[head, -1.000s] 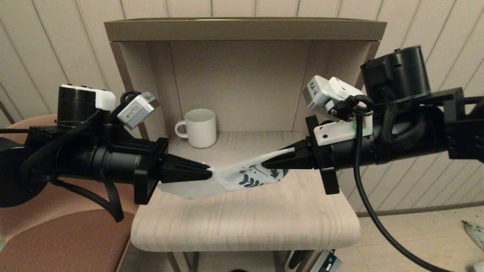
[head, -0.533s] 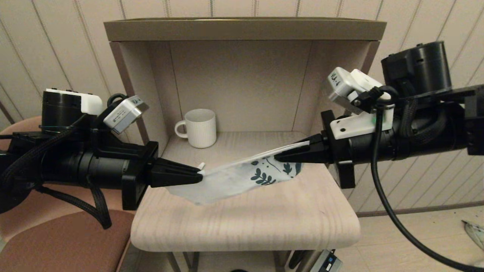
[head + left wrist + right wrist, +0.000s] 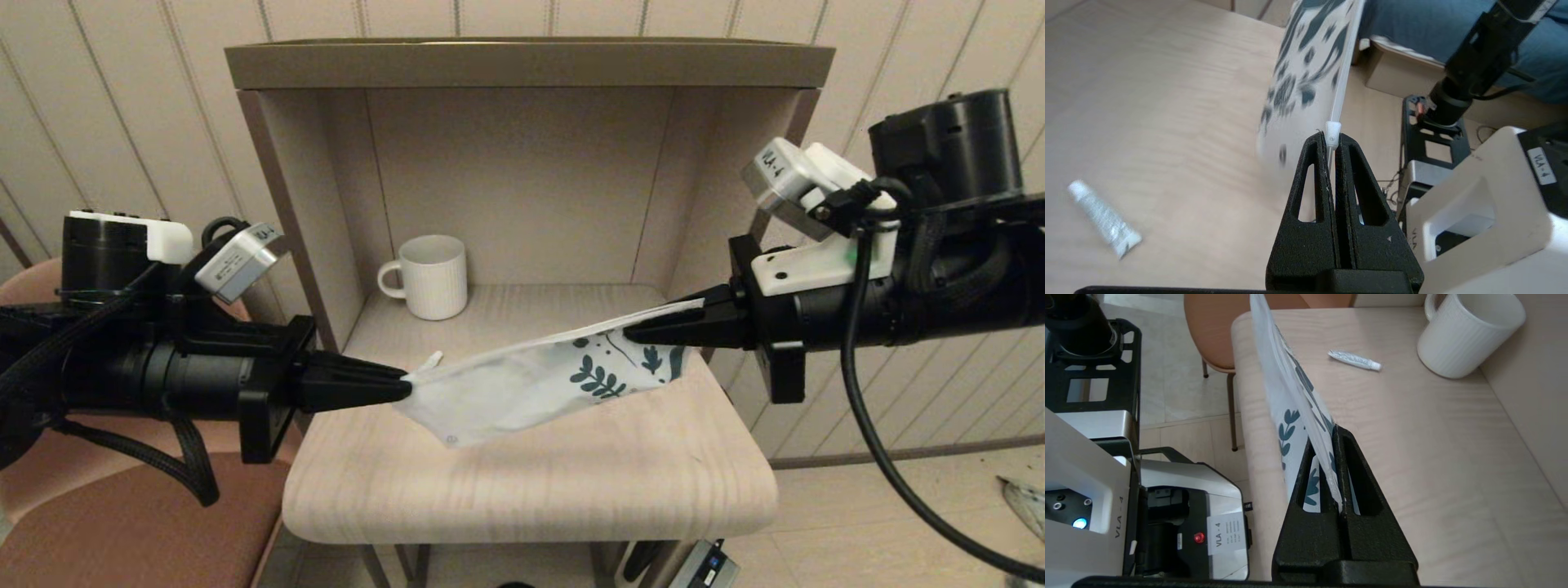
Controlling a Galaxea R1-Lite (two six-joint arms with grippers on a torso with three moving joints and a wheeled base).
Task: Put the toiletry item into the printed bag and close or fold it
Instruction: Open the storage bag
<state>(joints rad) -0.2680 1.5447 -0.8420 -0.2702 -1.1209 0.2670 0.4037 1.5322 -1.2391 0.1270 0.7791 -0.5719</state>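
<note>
The printed bag [image 3: 522, 384] hangs stretched above the tabletop [image 3: 531, 482] between both grippers, its leaf-print end to the right. My left gripper [image 3: 404, 384] is shut on the bag's plain end, pinching the top strip at a small white slider [image 3: 1332, 134]. At the printed end my right gripper [image 3: 630, 333] is shut on the bag's upper edge [image 3: 1306, 412], slightly higher. The toiletry item [image 3: 1104, 218], a slim white tube, lies loose on the wood behind the bag, also seen as the tube [image 3: 1354, 360] near the mug. In the head view the tube is hidden but for its white tip.
A white ribbed mug [image 3: 433, 276] stands at the back left inside the open cabinet nook, whose side walls [image 3: 282, 204] flank the table. A brown chair [image 3: 122, 523] sits at the left. The table's rounded front edge [image 3: 531, 527] is close.
Both grippers have drawn apart, left going left and right going right and up. The bag, slack and crumpled a second ago, is now pulled out long and taut.
</note>
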